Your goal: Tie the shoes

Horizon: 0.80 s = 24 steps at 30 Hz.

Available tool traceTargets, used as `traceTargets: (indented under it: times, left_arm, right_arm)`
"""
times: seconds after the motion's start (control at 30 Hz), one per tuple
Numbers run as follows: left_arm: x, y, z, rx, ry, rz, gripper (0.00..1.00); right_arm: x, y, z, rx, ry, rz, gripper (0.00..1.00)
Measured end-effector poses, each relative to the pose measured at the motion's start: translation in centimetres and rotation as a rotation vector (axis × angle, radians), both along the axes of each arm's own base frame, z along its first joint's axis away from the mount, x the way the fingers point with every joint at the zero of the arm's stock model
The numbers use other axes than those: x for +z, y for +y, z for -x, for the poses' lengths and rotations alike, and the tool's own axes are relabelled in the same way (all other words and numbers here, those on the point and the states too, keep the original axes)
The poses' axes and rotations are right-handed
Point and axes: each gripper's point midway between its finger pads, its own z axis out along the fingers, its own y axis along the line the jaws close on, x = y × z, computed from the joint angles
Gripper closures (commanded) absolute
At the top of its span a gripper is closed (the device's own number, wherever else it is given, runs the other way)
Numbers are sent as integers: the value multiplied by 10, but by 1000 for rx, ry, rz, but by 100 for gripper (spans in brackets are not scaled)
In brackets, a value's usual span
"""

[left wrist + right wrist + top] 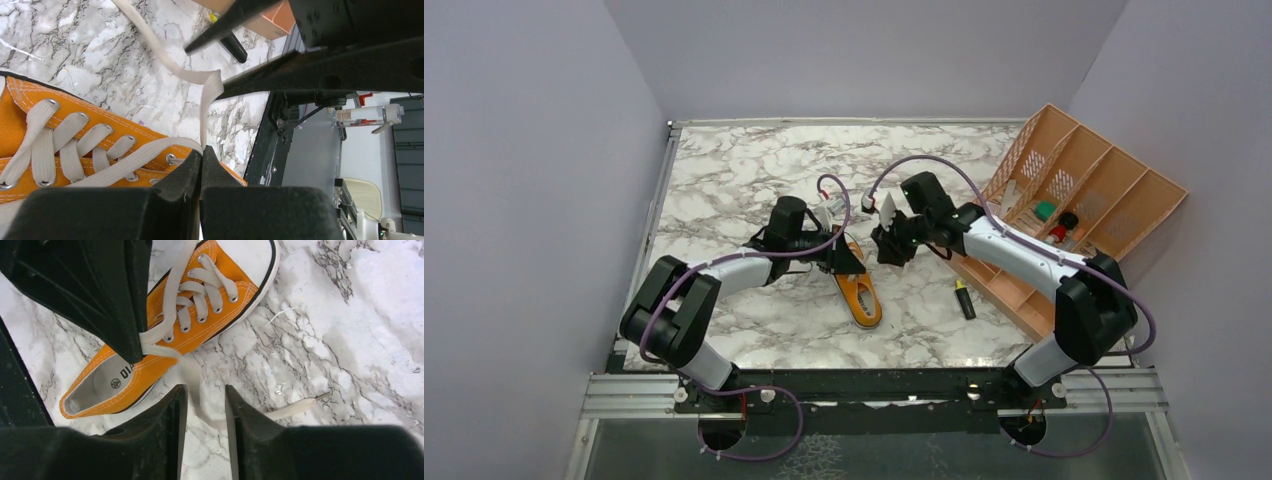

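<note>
Pinching the white lace [206, 110] just where it leaves the top eyelets, my left fingers [202, 154] are pressed tight together on it. I judge this grip anchors the strand at the shoe [861, 295], so no slack slips back through the eyelets while the rest is worked. From the pinch the lace climbs toward 12 o'clock in my left wrist view, folds over, and runs off toward 11 o'clock.

My right fingers [204, 390] stand apart well above the bench [724, 170], beside the shoe. A stretch of lace passes through the gap between them and trails out toward 3 o'clock. I cannot tell whether either finger touches it. Sitting astride it like this, they could close on it with very little travel.

The shoe sits on its sole near the middle of the bench. Its heel opening points toward 5 o'clock in the top view, and its laced front is hidden under my left wrist.

At 2 o'clock from the shoe, an orange slotted rack [1114, 200] leans at the bench's right edge. One slot holds a green thing [1046, 210], and the next a red and black piece [1064, 228]. Both are too small to name. A dark marker [965, 298] lies on the bench at 3 o'clock from the shoe, between it and the rack.
</note>
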Motion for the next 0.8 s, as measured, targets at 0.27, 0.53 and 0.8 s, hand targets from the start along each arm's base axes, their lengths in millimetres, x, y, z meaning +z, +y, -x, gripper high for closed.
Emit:
traceTargets:
  times: [0.27, 0.53, 0.8]
  left_arm:
    - [-3, 2, 1, 10, 11, -12, 100]
    - [-4, 2, 1, 10, 4, -18, 100]
    - [-7, 5, 2, 12, 5, -36, 100]
  right_arm:
    - [41, 8, -15, -284, 128, -118, 30]
    - [90, -1, -58, -542, 273, -206, 31]
    - [33, 76, -95, -365, 544, -218, 30]
